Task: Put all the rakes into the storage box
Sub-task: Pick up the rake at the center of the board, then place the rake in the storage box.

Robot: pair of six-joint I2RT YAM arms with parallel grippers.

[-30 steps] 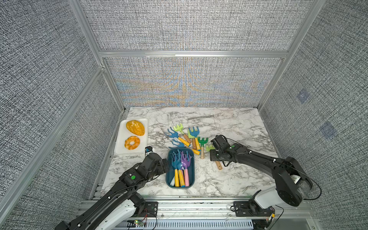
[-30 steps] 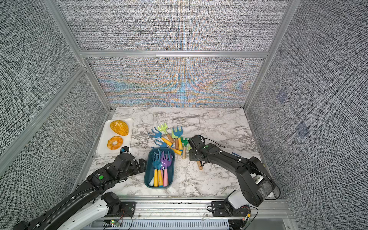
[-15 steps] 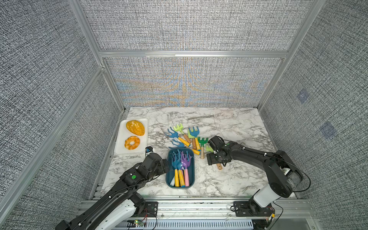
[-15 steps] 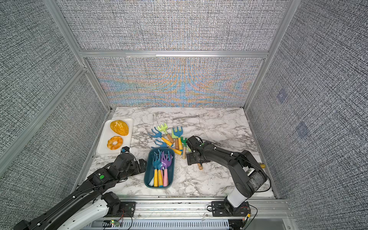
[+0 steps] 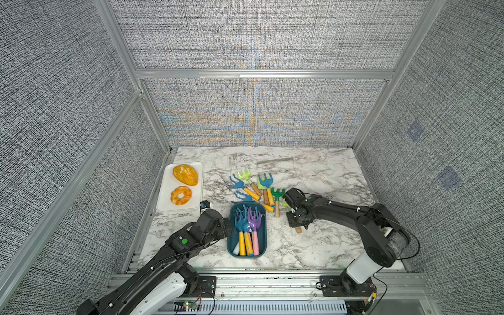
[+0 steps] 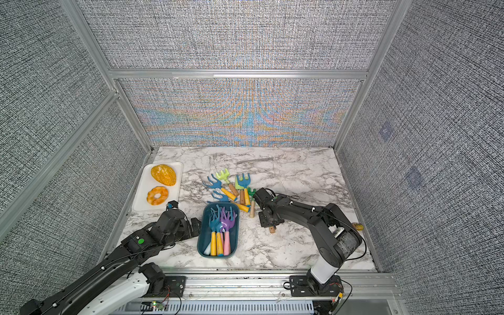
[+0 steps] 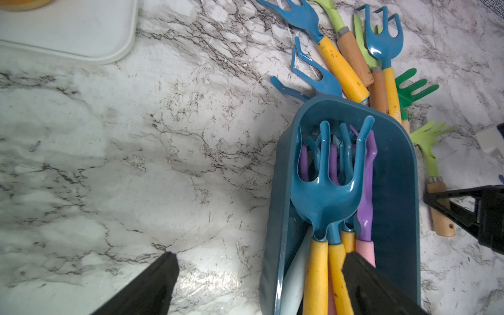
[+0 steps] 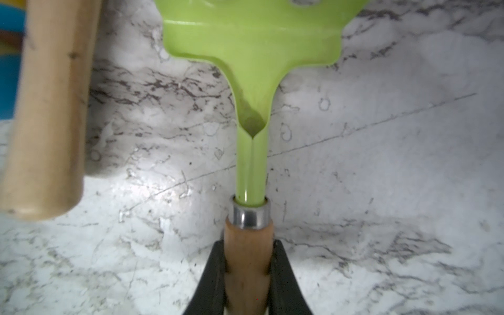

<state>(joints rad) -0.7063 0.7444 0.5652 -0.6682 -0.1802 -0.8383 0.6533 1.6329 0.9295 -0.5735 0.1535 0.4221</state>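
Lime-green plastic forms the head of the rake (image 8: 252, 54). Its wooden handle is pinched between the two black fingers of the right end effector (image 8: 248, 244), which is clamped on it just behind the metal collar. The rake lies on the marble desk (image 5: 313, 174), right of centre in both top views, with only its handle tip poking out beneath the arm. It is outside the storage box (image 5: 264, 240). That dark teal box sits at lower centre of the frame and holds several rakes with blue and purple heads and yellow and pink handles. Just above it lies a heap of loose rakes (image 5: 256, 188). The left end effector (image 7: 261, 256) has its fingers spread wide, one over the box's contents and one over bare desk, gripping nothing. A white tray (image 5: 166, 203) at centre left carries two orange pastries.
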